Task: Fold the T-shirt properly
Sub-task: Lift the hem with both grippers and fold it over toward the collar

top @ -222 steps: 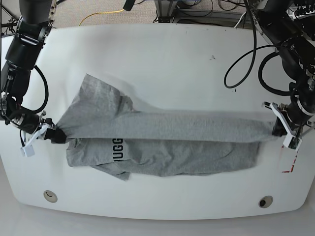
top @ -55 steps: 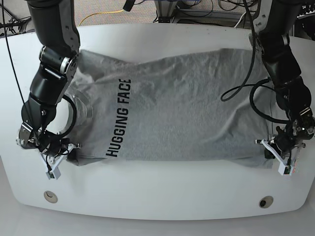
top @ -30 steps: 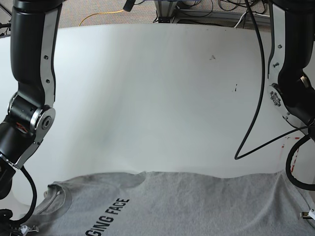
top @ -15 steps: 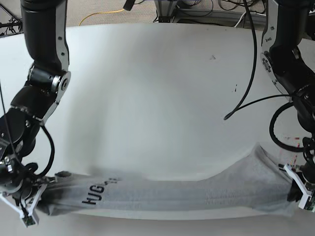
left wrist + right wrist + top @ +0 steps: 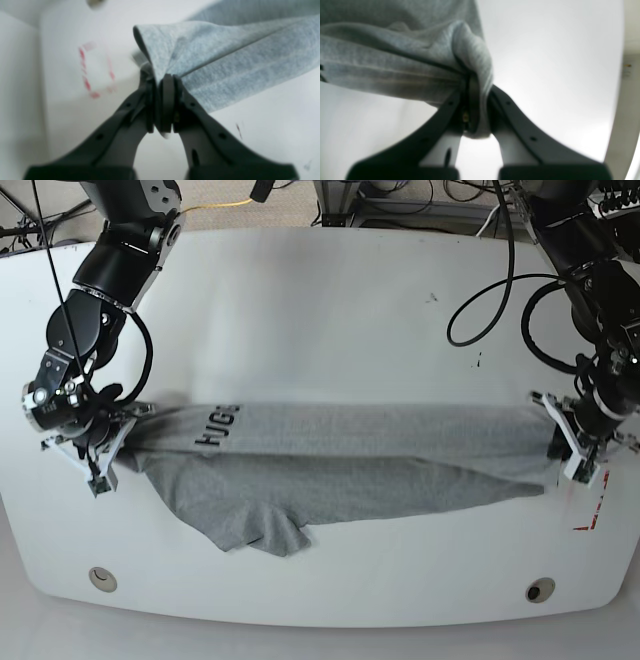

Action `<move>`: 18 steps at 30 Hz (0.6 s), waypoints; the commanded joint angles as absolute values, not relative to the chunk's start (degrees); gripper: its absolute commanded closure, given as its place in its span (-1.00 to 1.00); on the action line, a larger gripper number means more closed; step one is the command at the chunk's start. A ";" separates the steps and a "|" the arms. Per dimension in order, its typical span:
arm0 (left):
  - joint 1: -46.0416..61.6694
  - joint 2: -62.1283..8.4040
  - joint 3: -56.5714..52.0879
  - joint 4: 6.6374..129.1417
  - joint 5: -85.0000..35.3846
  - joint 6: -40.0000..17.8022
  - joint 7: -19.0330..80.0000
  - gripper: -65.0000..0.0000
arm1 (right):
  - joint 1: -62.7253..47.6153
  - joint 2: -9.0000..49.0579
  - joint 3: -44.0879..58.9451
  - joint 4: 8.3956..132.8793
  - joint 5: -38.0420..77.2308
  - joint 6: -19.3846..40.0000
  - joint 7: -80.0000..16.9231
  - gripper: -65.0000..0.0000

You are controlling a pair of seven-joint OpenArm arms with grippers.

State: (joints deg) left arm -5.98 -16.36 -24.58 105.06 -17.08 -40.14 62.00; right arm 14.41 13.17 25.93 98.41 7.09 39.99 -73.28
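Here the T-shirt (image 5: 330, 470) is stretched across the white table (image 5: 330, 320) between the two arms, its upper edge drawn into a taut band with part of the black lettering (image 5: 218, 430) showing, while the loose lower half sags toward the near edge and bunches into a rumpled corner. The left gripper (image 5: 578, 442) has its jaws pressed together on a pinch of cloth at one end, seen close in the left wrist view, where the fabric fans out from the dark fingers (image 5: 167, 100); the right gripper (image 5: 100, 465) is likewise clamped on a thin fold at the other end, cloth wrapped over its tip (image 5: 476, 100). The risk from here, I judge, is an uneven lay: the hanging half is already skewed and creased, so lowering it as it stands could trap a crooked fold or a tucked sleeve beneath. Pulling harder to flatten it might slip the thin pinch out of the left jaws. The table is smooth and glossy, with red marks (image 5: 590, 515) by the left arm and two round inserts (image 5: 540, 590) near the front edge; cables (image 5: 490, 310) trail over the far side, and floor and equipment show beyond
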 commanded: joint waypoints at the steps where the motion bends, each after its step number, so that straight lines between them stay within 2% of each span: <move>1: -4.09 -17.10 -24.92 106.07 -17.36 -40.00 59.47 1.00 | 13.85 14.02 28.88 99.65 6.64 40.00 -72.40 1.00; 8: 7.25 -17.10 -27.47 105.80 -17.36 -40.00 54.11 1.00 | 6.99 12.79 34.59 99.65 10.15 40.00 -72.66 1.00; 18: 15.52 -17.01 -30.55 105.54 -17.01 -40.00 54.11 1.00 | -2.86 12.18 37.32 102.11 15.78 40.00 -72.84 1.00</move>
